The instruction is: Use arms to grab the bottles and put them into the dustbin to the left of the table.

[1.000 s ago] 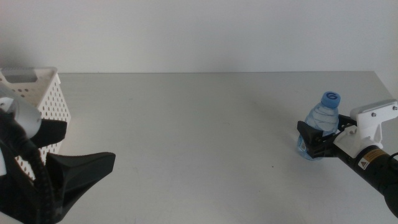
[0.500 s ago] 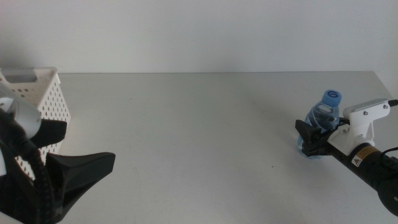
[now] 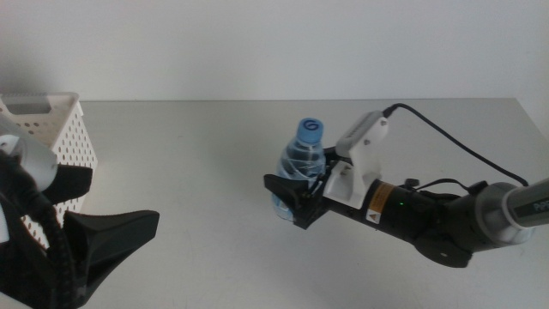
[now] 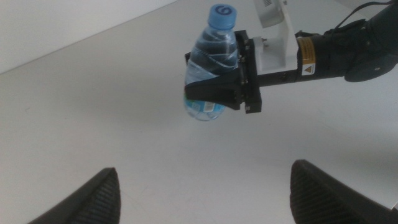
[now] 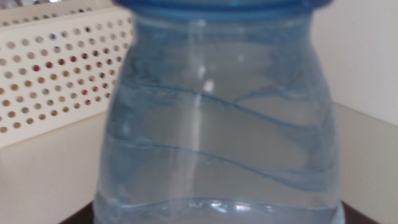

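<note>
My right gripper (image 3: 292, 196) is shut on the clear blue-capped water bottle (image 3: 301, 163) and holds it upright over the middle of the table (image 3: 206, 154). The bottle also shows in the left wrist view (image 4: 210, 62) and fills the right wrist view (image 5: 217, 124). My left gripper (image 4: 205, 193) is open and empty at the front left, near the white perforated dustbin (image 3: 51, 129) at the table's left edge. The dustbin also shows behind the bottle in the right wrist view (image 5: 56, 68). The red can and the tea bottle are out of view.
The right arm (image 3: 429, 210) with its black cable (image 3: 455, 142) stretches in from the right over the table. A plain white wall stands behind the table's far edge.
My right gripper has carried the water bottle from the table's right side leftward to the middle. The left arm has not moved.
</note>
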